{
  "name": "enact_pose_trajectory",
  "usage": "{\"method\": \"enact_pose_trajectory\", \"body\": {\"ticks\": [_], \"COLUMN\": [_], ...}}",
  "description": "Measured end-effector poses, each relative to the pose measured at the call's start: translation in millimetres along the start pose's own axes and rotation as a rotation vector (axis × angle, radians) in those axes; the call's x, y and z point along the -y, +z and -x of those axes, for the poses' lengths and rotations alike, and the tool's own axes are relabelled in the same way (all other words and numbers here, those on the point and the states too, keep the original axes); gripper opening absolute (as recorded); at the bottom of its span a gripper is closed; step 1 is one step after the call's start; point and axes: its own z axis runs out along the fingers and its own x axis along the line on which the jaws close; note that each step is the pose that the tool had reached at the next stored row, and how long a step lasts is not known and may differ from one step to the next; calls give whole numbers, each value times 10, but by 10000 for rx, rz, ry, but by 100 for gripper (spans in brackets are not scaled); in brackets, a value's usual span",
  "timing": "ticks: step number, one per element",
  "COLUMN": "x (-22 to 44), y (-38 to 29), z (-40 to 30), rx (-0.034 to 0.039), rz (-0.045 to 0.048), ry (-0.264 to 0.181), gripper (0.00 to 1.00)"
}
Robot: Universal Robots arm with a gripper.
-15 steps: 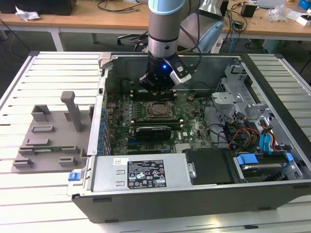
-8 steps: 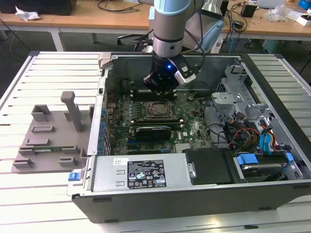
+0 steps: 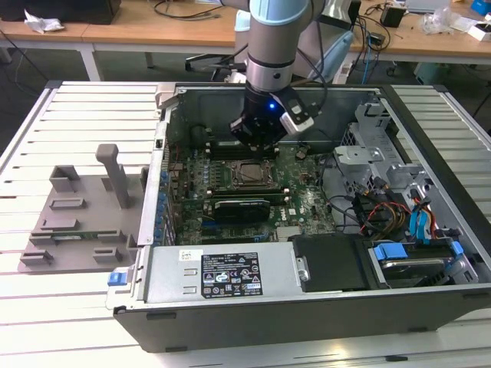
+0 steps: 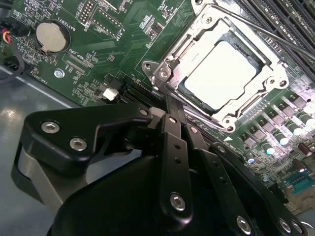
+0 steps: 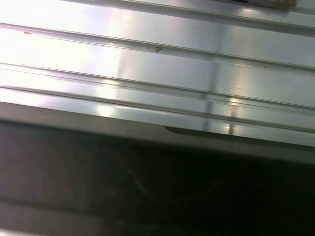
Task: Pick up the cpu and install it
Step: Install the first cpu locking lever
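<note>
The socket frame (image 4: 224, 69) covers the cpu's (image 4: 221, 73) rim — glare washes out its top.

You are looking at an open grey metal computer case (image 3: 230, 307) lying on the ribbed silver worktop (image 3: 84, 107). A green motherboard (image 3: 307, 203) is sitting inside it, with a round silver coin battery (image 4: 51, 37) on the board. A grey plastic fixture (image 3: 77, 218) is resting just beside the case, on the exterior view's left.
</note>
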Motion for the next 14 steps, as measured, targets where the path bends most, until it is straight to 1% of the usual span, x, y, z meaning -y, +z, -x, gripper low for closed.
{"method": "enact_pose_trajectory", "body": {"ticks": [3,10,12,14], "x": [2,18,15,18], "y": [12,35,53,50], "z": [15,17,21,19], "rx": [-24,-41,-28,-40], "rz": [4,0,15,4], "ry": [0,1,0,0], "gripper": [11,11,11,11]}}
